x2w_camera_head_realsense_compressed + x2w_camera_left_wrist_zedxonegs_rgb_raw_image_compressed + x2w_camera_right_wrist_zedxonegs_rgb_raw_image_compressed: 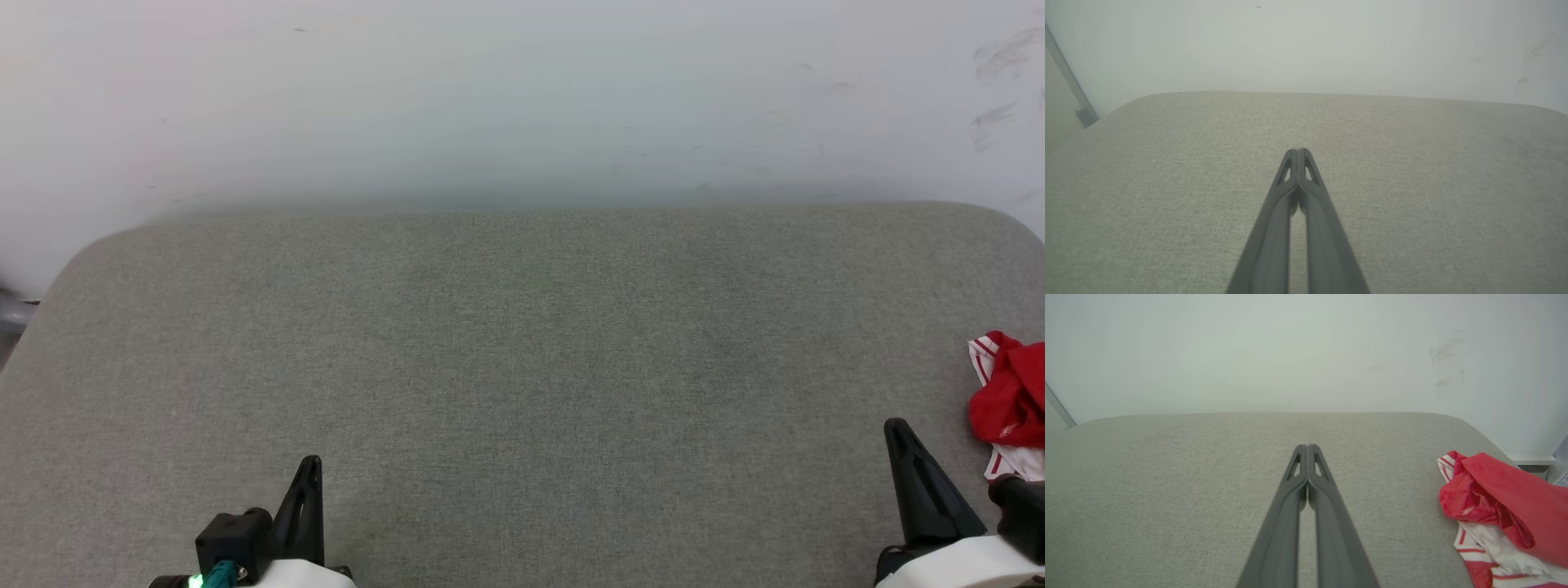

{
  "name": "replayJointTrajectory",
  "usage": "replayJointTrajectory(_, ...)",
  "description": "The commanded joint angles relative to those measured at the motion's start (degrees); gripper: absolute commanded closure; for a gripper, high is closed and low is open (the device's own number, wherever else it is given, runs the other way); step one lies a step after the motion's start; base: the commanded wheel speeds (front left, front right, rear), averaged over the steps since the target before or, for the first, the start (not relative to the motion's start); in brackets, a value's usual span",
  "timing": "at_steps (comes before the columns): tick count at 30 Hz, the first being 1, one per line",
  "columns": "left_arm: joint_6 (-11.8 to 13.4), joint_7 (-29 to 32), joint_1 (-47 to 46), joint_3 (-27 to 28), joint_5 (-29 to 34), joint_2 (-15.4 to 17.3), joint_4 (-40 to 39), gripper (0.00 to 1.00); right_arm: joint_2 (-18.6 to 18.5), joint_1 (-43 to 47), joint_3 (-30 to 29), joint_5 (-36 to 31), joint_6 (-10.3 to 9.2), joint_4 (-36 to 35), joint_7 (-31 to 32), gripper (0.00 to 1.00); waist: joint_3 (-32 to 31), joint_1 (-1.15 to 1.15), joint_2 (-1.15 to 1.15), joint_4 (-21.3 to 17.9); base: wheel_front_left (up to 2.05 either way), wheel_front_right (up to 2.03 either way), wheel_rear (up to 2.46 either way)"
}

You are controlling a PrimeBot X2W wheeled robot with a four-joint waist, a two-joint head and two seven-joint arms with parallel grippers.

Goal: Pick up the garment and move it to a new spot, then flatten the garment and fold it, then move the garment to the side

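At the far right edge of the grey pad [522, 343], near the right gripper [1306, 447], lies the garment [1498, 498]; it is a crumpled heap of bright red soft cloth rolled loosely over itself, with white fabric and thin red-and-white stripe trim showing beneath it and at its upper left corner; in the head view part of it runs past the picture's right border. The pad is a woven, faintly flecked grey textile, matt and flat, with broad rounded corners on its far side; behind it rises a pale, smooth wall [522, 98], smudged with dark scuff marks [1000, 57] toward the upper right; a grey metal bar [1069, 81] slants down beside the pad's far left corner in the left wrist view. The right gripper's two long dark fingers are pressed together, tips meeting, with a narrow slit lower down between them; they pinch nothing and stand apart from the garment, a strip of pad between. The left gripper [1298, 152] is pressed together at the tips in the same way, over the pad's left part, well apart from the garment; each finger is matt, dark and tapering, with a small triangular cut-out near its tip; a small green light [196, 581] glows at the left wrist.
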Motion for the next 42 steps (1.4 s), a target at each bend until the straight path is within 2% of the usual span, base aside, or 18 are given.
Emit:
replayJointTrajectory(1, -0.39, 0.56, -1.01, 0.63, -2.24, -0.02, -0.5, 1.0, 0.02, -0.47, 0.03, 2.49, 0.0, -0.16, -0.05, 1.0, 0.02, 0.0, 0.0, 0.01, 0.0, 0.0, 0.0)
replayJointTrajectory(20, -3.14, 5.6, -3.2, 4.03, -21.27, -1.61, 0.33, 1.0, 0.14, -4.52, 0.15, 23.0, 0.0, 6.16, 0.48, 1.0, 0.2, 0.0, 0.0, 0.09, 0.0, 0.0, 0.0)
replayJointTrajectory(42, -5.69, 10.25, -5.25, 7.17, -38.64, -3.1, 1.15, 1.0, 0.45, -8.16, 0.11, 41.53, -0.01, 11.88, 1.04, 1.0, 0.42, 0.0, 0.0, 0.18, 0.0, 0.0, 0.0)
